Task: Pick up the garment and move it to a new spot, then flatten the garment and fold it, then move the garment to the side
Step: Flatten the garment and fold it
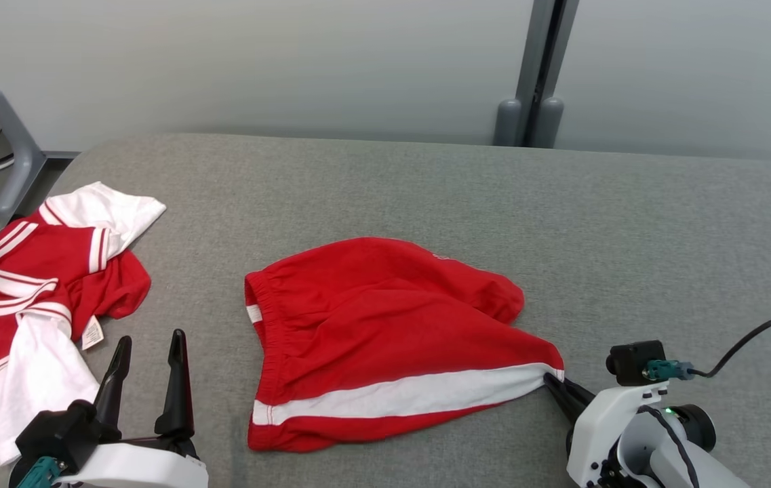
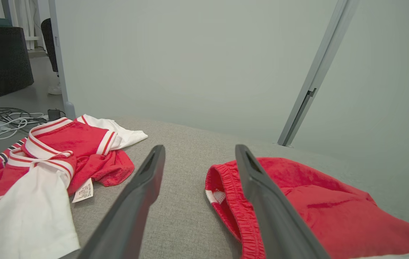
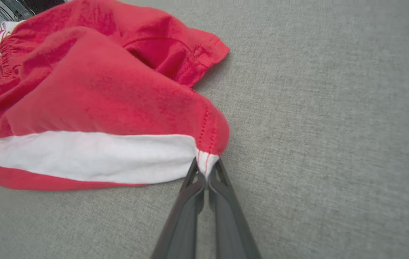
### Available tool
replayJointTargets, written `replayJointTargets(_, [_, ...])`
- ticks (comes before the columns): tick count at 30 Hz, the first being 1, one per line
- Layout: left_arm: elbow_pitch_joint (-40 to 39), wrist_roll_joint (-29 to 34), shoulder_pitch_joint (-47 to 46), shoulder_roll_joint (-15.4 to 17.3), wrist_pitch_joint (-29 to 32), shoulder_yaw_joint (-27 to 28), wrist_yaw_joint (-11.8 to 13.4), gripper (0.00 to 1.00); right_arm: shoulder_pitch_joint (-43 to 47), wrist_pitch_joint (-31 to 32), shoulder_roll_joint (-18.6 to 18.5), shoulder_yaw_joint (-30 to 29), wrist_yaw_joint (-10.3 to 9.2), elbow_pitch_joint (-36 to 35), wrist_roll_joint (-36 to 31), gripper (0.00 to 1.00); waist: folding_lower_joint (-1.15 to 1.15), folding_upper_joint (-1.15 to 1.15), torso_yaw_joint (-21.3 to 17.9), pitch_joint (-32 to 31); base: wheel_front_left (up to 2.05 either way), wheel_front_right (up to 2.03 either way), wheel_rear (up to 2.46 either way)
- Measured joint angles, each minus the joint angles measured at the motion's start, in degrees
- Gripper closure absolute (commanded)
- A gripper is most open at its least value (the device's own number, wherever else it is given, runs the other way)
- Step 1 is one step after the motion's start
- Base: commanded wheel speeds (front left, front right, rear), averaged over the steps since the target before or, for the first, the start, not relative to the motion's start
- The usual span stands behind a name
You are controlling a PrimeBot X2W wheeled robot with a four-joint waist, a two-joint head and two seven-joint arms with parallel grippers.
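Red shorts (image 1: 371, 325) with white side stripe (image 1: 412, 393), rumpled, mid-way across grey fabric surface (image 1: 426, 183). Stripe's hem corner at the shorts' right tip pinched by right gripper (image 3: 206, 171), jaws pressed together on the cloth. Just left of the shorts' waistband (image 1: 256, 305), left gripper (image 1: 148, 352), jaws spread wide, holding nothing. Farther left of the shorts, well apart, crumpled red-and-white jersey (image 1: 39, 298) at the surface's edge.

Two garments on one padded surface (image 1: 629, 237).
The shorts (image 1: 385, 325) lie in the middle, the shirt (image 1: 39, 298) well apart at the left edge. The left gripper (image 1: 150, 337) stands between them at the near side; the right gripper (image 1: 551, 378) meets the shorts' near right corner.
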Motion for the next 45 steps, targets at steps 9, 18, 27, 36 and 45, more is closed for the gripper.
replayJointTargets(9, [0.7,-0.5,0.6,-0.2,-0.2,0.0,0.1,0.00,2.9,3.7,-2.2,0.7,0.04,-4.8,2.5,1.00,0.00,0.00,-3.2,-2.2,0.00,0.00,0.00])
replayJointTargets(18, [0.8,-0.7,1.4,-0.1,-0.4,0.1,0.3,0.00,8.8,16.7,-5.7,-2.5,0.05,-14.6,2.9,1.00,0.00,0.00,-5.9,-2.5,0.00,0.00,0.00])
replayJointTargets(27, [1.1,-1.0,1.3,0.2,-0.6,0.0,0.3,0.00,14.2,22.9,-4.7,-9.8,0.05,-22.6,-0.7,0.00,0.00,0.00,-6.9,-2.5,0.00,0.00,0.00])
replayJointTargets(36, [-0.5,-0.8,1.3,1.6,-0.6,1.2,1.4,0.00,17.6,22.4,-4.5,-17.8,0.04,-33.7,-3.8,0.00,0.00,0.00,-7.1,-2.7,0.00,0.00,0.00])
replayJointTargets(45, [-4.9,-0.3,1.3,2.5,-0.6,2.3,2.6,0.00,17.3,5.9,-1.7,-26.6,0.05,-42.7,-12.1,0.00,0.00,0.00,-7.7,-2.4,0.00,0.00,0.00])
